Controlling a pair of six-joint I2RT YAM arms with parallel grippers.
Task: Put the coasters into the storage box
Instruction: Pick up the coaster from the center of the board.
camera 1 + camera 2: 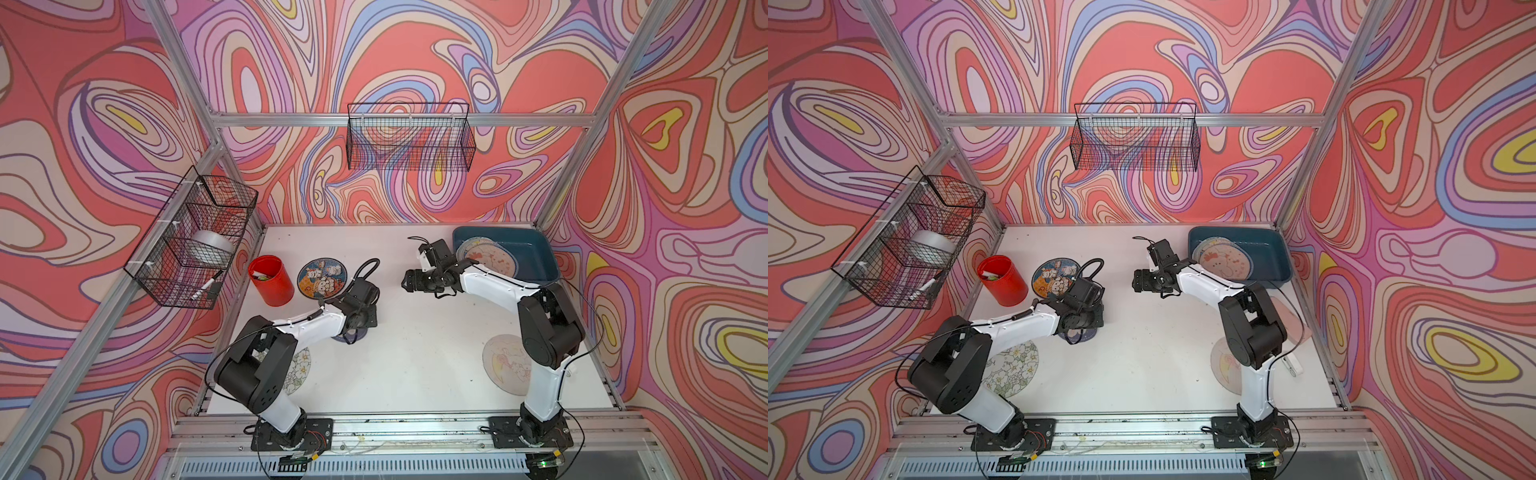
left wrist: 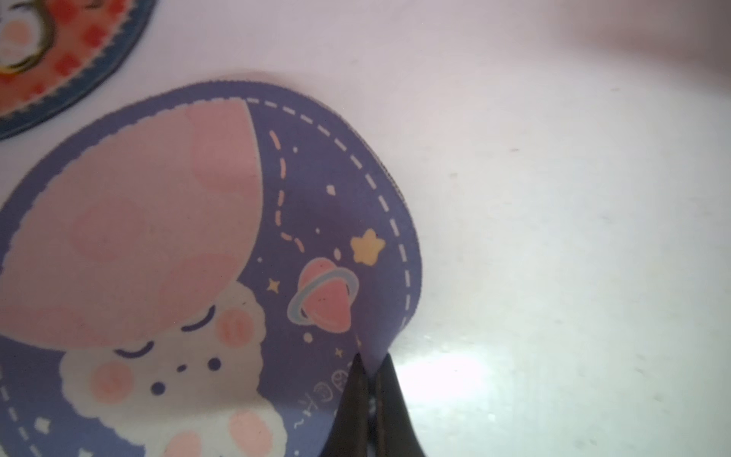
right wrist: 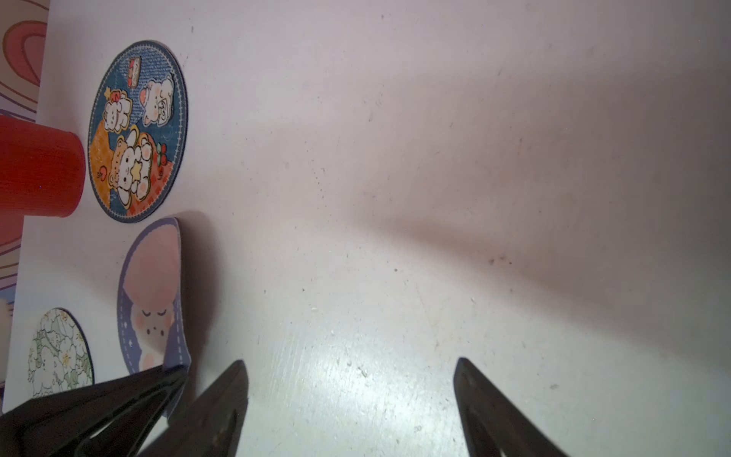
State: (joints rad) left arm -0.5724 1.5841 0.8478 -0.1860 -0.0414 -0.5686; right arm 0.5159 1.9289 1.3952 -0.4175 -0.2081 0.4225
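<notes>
My left gripper [image 2: 371,366] is shut on the rim of a purple coaster [image 2: 197,237] printed with a sleeping animal, and the pinched edge curls up off the table. In both top views that coaster [image 1: 351,336] peeks out from under the left wrist. My right gripper [image 3: 350,362] is open over bare table near the middle [image 1: 409,282], with nothing between its fingers. The teal storage box [image 1: 536,241] stands at the back right with several coasters [image 1: 490,259] lying inside. A blue coaster [image 1: 322,277], a flower coaster [image 1: 299,370] and a beige coaster [image 1: 503,365] lie flat on the table.
A red cup [image 1: 272,280] stands beside the blue coaster at the left. One black wire basket [image 1: 195,237] hangs on the left wall, another [image 1: 409,137] on the back wall. The right arm's elbow [image 1: 548,328] stands over the beige coaster.
</notes>
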